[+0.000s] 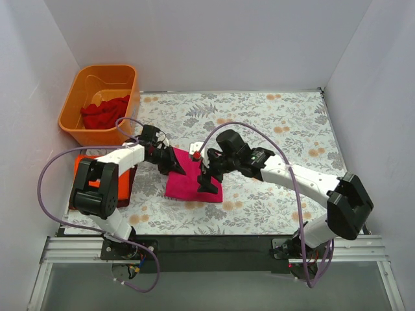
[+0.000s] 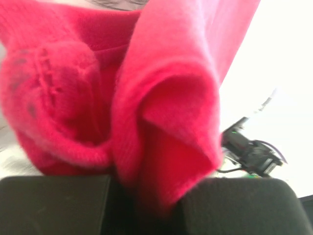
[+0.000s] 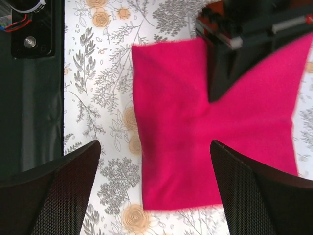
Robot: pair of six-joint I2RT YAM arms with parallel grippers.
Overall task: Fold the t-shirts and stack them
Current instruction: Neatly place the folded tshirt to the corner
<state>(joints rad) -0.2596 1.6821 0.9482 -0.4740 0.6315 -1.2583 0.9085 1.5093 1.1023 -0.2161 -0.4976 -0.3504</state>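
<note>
Floral table [image 1: 272, 129]: tub [image 1: 72, 107] holds red tee [image 1: 104, 114]; left tool [image 1: 171, 163] grips pink tee [image 1: 189, 186], right tool [image 3: 155, 147] released.

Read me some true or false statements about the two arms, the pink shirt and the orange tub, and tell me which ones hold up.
1. The left gripper is clamped on the pink t-shirt. True.
2. The right gripper has its jaws shut on that shirt. False: its jaws are open, above the shirt.
3. The orange tub holds red cloth. True.
4. The tub stands at the far right. False: it is at the far left.
</note>
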